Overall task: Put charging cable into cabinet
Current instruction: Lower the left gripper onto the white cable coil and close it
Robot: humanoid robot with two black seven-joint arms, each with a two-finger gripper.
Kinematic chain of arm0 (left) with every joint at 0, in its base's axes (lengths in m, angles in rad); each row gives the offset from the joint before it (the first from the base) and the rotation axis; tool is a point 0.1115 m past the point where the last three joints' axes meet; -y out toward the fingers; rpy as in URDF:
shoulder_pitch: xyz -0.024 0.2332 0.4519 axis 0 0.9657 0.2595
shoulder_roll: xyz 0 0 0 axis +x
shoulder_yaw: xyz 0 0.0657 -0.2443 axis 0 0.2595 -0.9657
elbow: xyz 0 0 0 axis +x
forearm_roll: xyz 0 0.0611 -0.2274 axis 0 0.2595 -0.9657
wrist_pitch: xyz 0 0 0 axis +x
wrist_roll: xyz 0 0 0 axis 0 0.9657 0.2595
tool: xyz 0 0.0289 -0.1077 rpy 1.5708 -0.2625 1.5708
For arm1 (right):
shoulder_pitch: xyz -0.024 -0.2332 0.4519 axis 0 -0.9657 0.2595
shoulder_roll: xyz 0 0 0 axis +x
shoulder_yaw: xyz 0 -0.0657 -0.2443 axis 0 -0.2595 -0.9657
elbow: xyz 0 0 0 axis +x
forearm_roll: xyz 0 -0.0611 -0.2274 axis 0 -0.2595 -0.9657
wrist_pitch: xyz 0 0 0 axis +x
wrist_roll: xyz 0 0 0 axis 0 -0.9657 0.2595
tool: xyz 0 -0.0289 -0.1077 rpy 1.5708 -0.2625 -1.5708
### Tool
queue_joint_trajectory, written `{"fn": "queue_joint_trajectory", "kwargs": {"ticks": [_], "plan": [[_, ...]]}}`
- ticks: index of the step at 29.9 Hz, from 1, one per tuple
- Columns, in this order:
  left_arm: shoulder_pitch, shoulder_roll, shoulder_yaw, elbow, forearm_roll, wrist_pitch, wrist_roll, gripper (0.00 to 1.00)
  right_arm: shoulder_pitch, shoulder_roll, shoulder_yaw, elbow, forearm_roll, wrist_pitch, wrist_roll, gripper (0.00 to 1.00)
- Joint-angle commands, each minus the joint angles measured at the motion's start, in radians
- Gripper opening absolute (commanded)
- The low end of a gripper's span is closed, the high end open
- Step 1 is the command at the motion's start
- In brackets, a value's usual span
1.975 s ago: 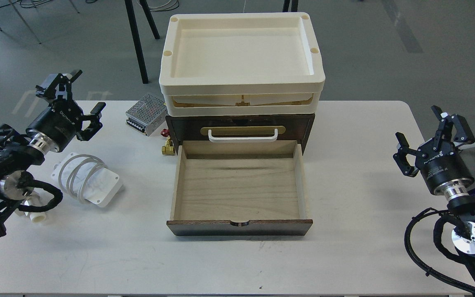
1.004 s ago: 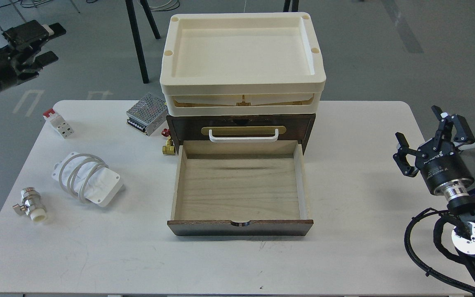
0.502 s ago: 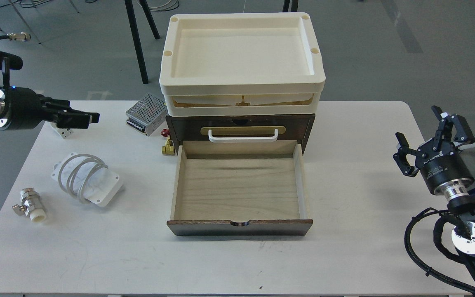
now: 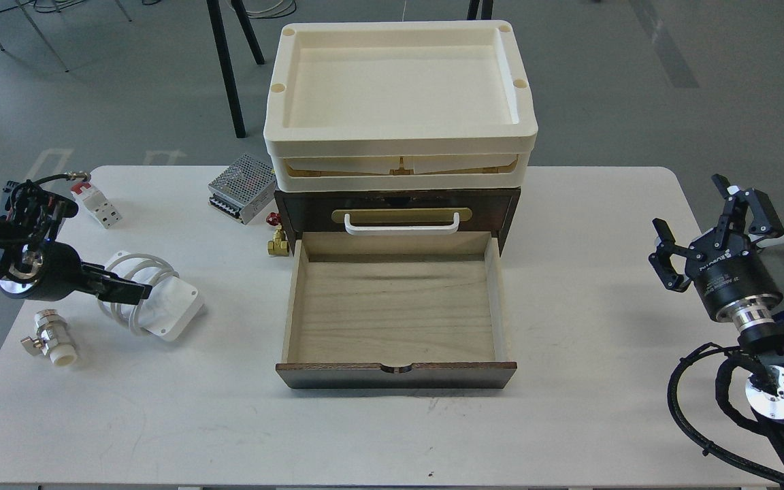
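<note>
White and flat, the charging cable (image 4: pixel 150 299) lies on the bench (image 4: pixel 569 435) left of the cabinet (image 4: pixel 397 204), its cord looped on a square brick. The left gripper (image 4: pixel 135 292) overlaps its left side, seen side-on, so I cannot tell its jaw state. Nearby lie a white-and-red block (image 4: pixel 96 204), a metal valve (image 4: pixel 48 338) and a perforated grey box (image 4: pixel 243 186); the cabinet's pale drawer (image 4: pixel 395 309) stands pulled out, and the right gripper (image 4: pixel 708 221) hovers spread at the far right.
</note>
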Motion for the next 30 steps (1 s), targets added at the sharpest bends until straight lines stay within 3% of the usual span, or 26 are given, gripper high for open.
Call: {"fn": "queue_joint_trajectory", "kwargs": {"ticks": [1,7,11,14,17,22,25,30], "plan": [[0.026,-0.057,0.002,0.088,0.0,0.041,0.0,0.98,0.0,0.0,0.0,0.0,0.0,0.0,0.0,0.99],[0.06,-0.106,0.0,0.156,0.0,0.09,0.0,0.98,0.0,0.0,0.0,0.0,0.0,0.0,0.0,0.99],[0.062,-0.111,-0.001,0.161,-0.021,0.103,0.0,0.93,0.0,0.0,0.0,0.0,0.0,0.0,0.0,0.99],[0.06,-0.108,-0.001,0.159,-0.064,0.103,0.0,0.81,0.0,0.0,0.0,0.0,0.0,0.0,0.0,0.99],[0.063,-0.099,0.003,0.161,-0.074,0.101,0.0,0.4,0.001,0.0,0.0,0.0,0.0,0.0,0.0,0.99],[0.06,-0.097,0.006,0.161,-0.064,0.116,0.0,0.11,0.001,0.0,0.0,0.0,0.0,0.0,0.0,0.99],[0.063,-0.099,0.006,0.161,-0.063,0.15,0.0,0.03,0.001,0.0,0.0,0.0,0.0,0.0,0.0,0.99],[0.054,-0.097,0.005,0.158,-0.069,0.193,0.0,0.0,0.001,0.0,0.0,0.0,0.0,0.0,0.0,0.99]]}}
